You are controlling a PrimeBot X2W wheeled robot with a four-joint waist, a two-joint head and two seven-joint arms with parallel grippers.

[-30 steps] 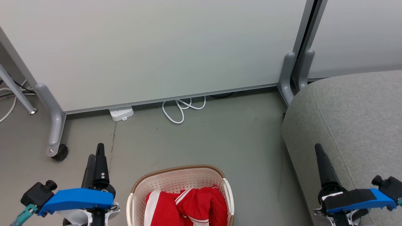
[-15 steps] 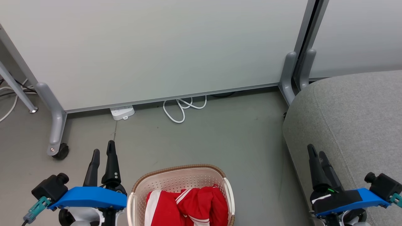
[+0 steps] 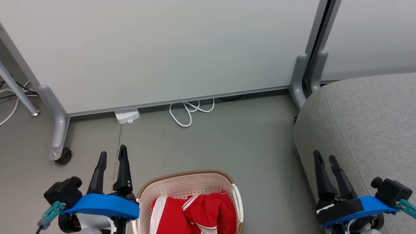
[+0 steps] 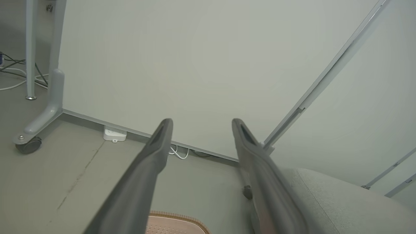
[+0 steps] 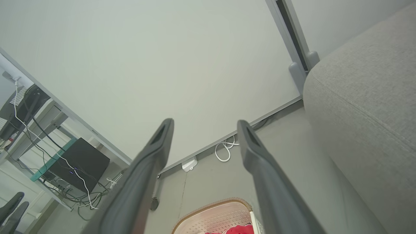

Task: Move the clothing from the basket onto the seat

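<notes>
Left gripper (image 3: pixel 113 151) hangs just beside the left rim of the basket (image 3: pixel 185 174), fingers parted with a clear gap between them and holding nothing. The right gripper (image 3: pixel 323 155) is likewise spread and empty, poised over the near edge of the seat (image 3: pixel 364 123). A strip of bare floor (image 3: pixel 269 182) lies between it and the basket. The clothing (image 3: pixel 201 211) sits heaped in the basket's near part, with its white-striped fold on the side facing the left gripper, and the far perforated bottom is bare. The heap lies to the right of the left fingertips, closer to the robot and below them, so the left arm looks the nearer one for a grasp. It would have to swing inward and dip. The seat lies well to the basket's right. The bottom edge of the head view cuts off the basket, so I cannot tell its long axis.
</notes>
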